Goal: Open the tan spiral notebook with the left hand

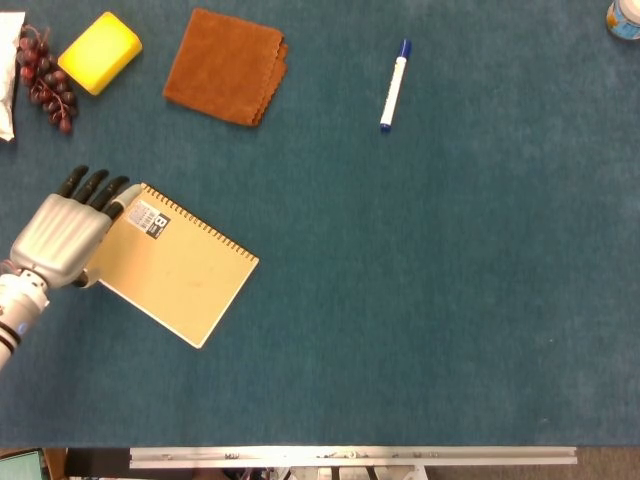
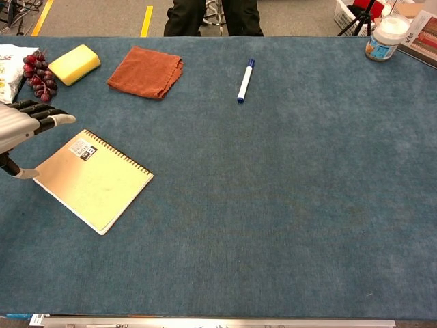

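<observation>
While lying closed and flat on the blue tabletop, was set askew toward the left side: tan spiral notebook, its coil binding running along the upper right edge, a small printed label near its top corner. Just left of the notebook, at its left corner: left hand, fingers extended and slightly spread, holding nothing; thumb tip seen in the chest view close to the notebook's left corner, contact impossible to judge. Right hand absent from both views.

Well above the notebook: rust-brown folded cloth. Up and left of the notebook: yellow sponge and a bunch of dark grapes. Far up and right of the notebook: blue-capped marker.

Cover not yet lifted. Likely risks, as a judgement: sliding the whole notebook across the felt instead of catching the cover, caused by pushing sideways at the corner; or lifting several pages with the cover, caused by fingers digging too deep under the free edge.
</observation>
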### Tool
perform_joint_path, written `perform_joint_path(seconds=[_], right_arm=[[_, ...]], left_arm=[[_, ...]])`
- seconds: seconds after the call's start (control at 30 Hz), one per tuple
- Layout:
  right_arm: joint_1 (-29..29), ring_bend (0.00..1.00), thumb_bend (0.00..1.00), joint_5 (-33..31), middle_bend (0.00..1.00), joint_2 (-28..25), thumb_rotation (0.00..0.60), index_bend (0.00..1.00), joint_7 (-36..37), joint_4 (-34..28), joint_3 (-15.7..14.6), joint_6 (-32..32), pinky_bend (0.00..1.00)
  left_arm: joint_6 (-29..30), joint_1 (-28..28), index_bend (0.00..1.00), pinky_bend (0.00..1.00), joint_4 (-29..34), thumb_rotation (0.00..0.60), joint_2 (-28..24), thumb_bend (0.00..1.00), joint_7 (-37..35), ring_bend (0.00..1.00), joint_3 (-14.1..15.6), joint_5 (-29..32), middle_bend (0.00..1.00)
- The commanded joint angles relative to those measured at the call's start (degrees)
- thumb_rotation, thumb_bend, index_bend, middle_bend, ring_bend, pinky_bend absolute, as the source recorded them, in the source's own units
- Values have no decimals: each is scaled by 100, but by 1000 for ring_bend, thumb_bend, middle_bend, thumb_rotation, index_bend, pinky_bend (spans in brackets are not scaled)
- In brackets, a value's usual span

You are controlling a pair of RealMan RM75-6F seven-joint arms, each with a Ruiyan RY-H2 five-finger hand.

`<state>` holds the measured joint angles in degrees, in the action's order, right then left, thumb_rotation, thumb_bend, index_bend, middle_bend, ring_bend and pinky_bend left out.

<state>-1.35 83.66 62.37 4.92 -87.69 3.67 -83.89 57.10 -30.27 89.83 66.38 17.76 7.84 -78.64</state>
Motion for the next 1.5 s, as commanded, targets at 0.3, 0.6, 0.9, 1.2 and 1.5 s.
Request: perform_joint_path(seconds=[0.3,0.6,0.9,1.2,1.5], right_arm=[[67,309,422,45,359,-85,600,319,-50,-135,-24,-126,380],[135,309,421,70,360,-176,600,319,-125,-280,-42,-238,380],[161,309,422,94,360,-250,600,319,-251,-438,-45,-296,380],[142,309,421,125,359,-288,600,319,-375,-592,-42,-297,380],[187,309,422,103,360,-310,600,319,-474,-687,-68,-327,380]], left_arm=[[196,254,0,0,-681,600,273,161,-453,0,128,-583,0],[187,334,0,0,-1506,600,673,161,-883,0,93,-817,0],[69,407,0,0,-1873,600,804,161,-1063,0,92,-825,0],[-34,399,0,0,-2171,600,1008,161,-1397,0,17,-860,0],[-143,175,0,0,-2261,600,1169,161,-1515,0,-213,-896,0]])
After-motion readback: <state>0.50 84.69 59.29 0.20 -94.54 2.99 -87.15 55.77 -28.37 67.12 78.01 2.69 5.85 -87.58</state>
